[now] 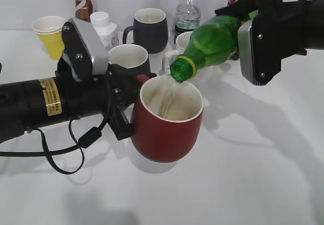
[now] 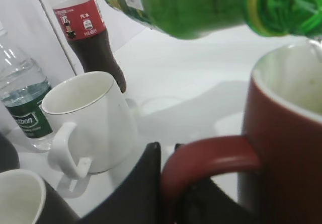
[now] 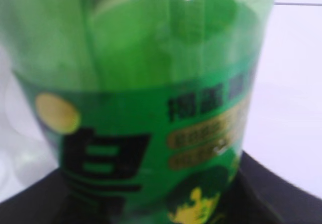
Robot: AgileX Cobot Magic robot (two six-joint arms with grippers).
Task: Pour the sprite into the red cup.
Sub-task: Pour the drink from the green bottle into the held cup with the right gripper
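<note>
The red cup (image 1: 169,129) is held off the table by my left gripper (image 1: 126,111), which is shut on its loop handle (image 2: 206,158). The cup's white inside holds clear liquid. My right gripper (image 1: 248,30) is shut on the sprite (image 1: 212,40), a green bottle tilted mouth-down to the left. Its yellow-ringed neck (image 1: 183,68) sits over the cup's rim and a clear stream runs from it into the cup. In the right wrist view the sprite label (image 3: 141,128) fills the frame. In the left wrist view the sprite (image 2: 201,7) crosses above the cup (image 2: 287,133).
Behind the cup stand a white mug (image 2: 88,118), black mugs (image 1: 149,28), a cola bottle (image 2: 93,38), a water bottle (image 1: 188,10), a yellow paper cup (image 1: 50,35), a white jar (image 1: 105,28) and a brown sauce bottle (image 1: 82,1).
</note>
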